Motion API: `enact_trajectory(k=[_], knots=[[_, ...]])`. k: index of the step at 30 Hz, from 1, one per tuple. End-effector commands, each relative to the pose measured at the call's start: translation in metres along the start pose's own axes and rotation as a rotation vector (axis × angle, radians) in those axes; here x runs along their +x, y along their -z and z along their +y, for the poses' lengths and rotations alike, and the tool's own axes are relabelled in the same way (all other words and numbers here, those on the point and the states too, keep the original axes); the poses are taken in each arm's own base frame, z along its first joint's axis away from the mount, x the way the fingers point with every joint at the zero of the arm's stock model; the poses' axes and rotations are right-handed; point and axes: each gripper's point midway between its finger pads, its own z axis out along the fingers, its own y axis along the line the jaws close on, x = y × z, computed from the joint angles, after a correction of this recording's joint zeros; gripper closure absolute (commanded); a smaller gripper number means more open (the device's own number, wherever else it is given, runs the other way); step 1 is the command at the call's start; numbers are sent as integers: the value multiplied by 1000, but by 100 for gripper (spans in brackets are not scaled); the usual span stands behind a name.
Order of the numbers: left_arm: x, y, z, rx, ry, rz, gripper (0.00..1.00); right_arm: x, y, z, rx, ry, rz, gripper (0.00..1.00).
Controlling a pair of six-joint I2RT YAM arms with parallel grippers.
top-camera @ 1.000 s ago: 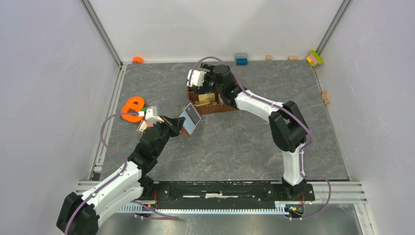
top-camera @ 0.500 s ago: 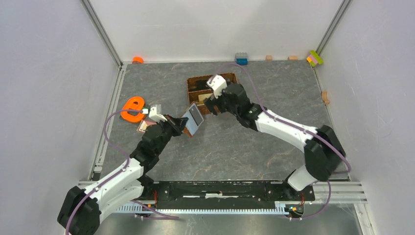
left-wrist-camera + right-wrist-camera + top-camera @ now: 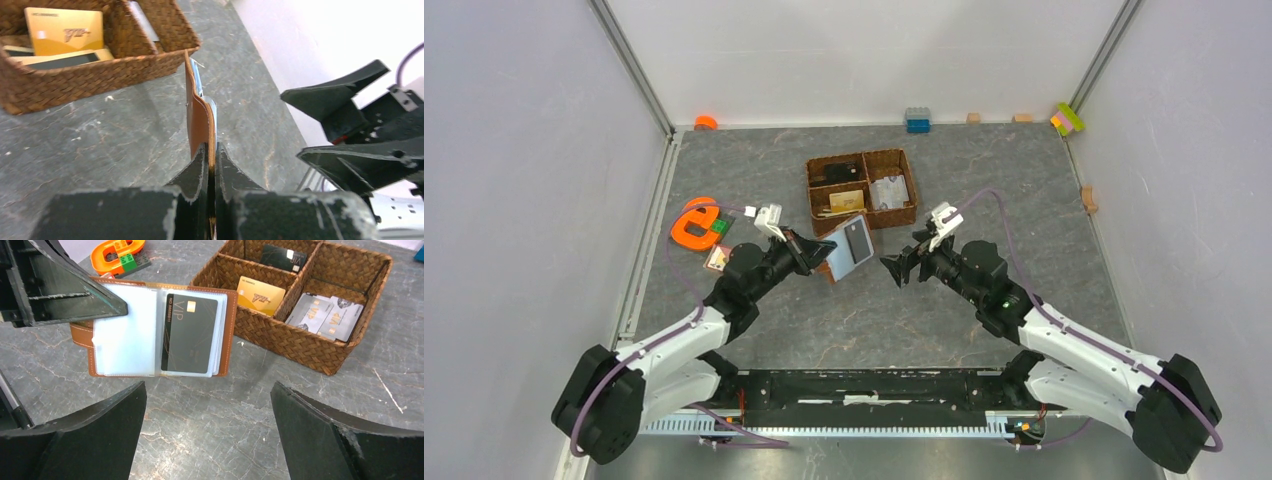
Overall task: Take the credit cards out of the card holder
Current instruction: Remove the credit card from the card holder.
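Right wrist view, left gripper (image 3: 210,152) clamping brown leather card holder (image 3: 228,330), dark card (image 3: 190,332) in clear sleeve (image 3: 125,335), right gripper (image 3: 206,387) splayed

The table top (image 3: 904,310) is dark grey, like stone with thin pale lines. Plain white walls stand on three sides: the left wall (image 3: 524,150), the back wall (image 3: 864,50) and the right wall (image 3: 1194,150). A silver metal post (image 3: 631,65) runs up each back corner. The light is soft and even.
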Motion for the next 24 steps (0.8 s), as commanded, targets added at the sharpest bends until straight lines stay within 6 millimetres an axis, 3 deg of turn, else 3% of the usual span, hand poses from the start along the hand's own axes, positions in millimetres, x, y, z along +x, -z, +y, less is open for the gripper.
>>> enact_trajectory(k=[1, 9, 13, 18, 24], knots=[[-26, -4, -48, 208, -60, -57, 98, -3, -1, 0, -9, -41, -27, 2], [-22, -2, -75, 369, -45, -21, 98, 1, 5, -8, -159, -218, -66, 2], [-19, -3, -83, 417, -10, 0, 98, -5, 17, 1, -307, -325, -141, 3], [-18, -2, -91, 466, 17, 11, 98, 0, 16, -4, -296, -343, -145, 2], [-16, 3, -109, 582, 45, 37, 98, -7, 23, 5, -350, -358, -195, 2]])
